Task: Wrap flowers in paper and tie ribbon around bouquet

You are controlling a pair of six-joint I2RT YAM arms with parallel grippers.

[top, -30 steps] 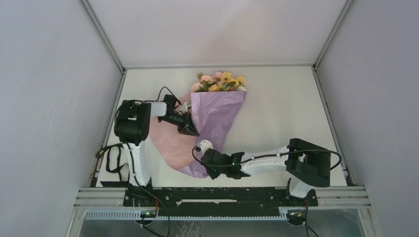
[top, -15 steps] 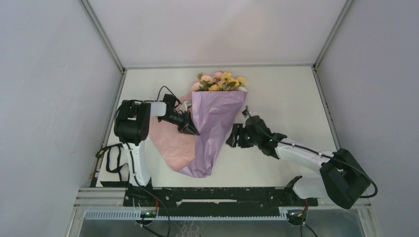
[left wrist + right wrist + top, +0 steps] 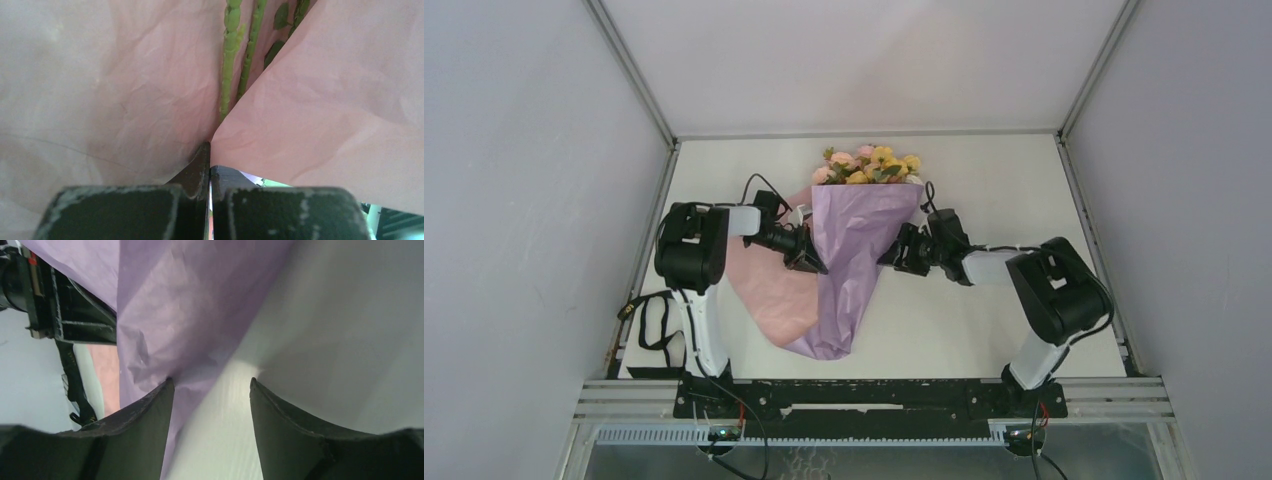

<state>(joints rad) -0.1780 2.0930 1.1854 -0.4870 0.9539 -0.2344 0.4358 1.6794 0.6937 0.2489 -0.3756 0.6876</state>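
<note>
Bouquet: the bouquet [image 3: 856, 250] was laid flat on the tabletop [image 3: 1004, 190], blooms towards the far edge and the tapered end towards the arm bases.
Flowers: pink, yellow-orange and white flowers [image 3: 871, 166] were bunched above the paper's top edge. Thin green stems [image 3: 230, 60] were seen running down inside the open fold in the left wrist view.
Paper: the paper [image 3: 864, 225] was folded over the stems as a lilac flap. A pinkish part was left spread on the tabletop on the left side. The sheet was crinkled.
Left hand: the left hand [image 3: 808, 262] was set at the left edge of the lilac flap. Its fingers were pressed together, and the paper was pinched at the tips, where the two folds met.
Right hand: the right hand [image 3: 900, 256] was held low at the flap's right edge, just over the tabletop. Its fingers were spread apart and nothing was gripped. One fingertip [image 3: 167, 385] was touching the lilac paper and the other was clear of it, over bare tabletop.
Ribbon: the ribbon [image 3: 70, 375] was seen as a floppy black band past the left arm, well apart from the bouquet.
</note>
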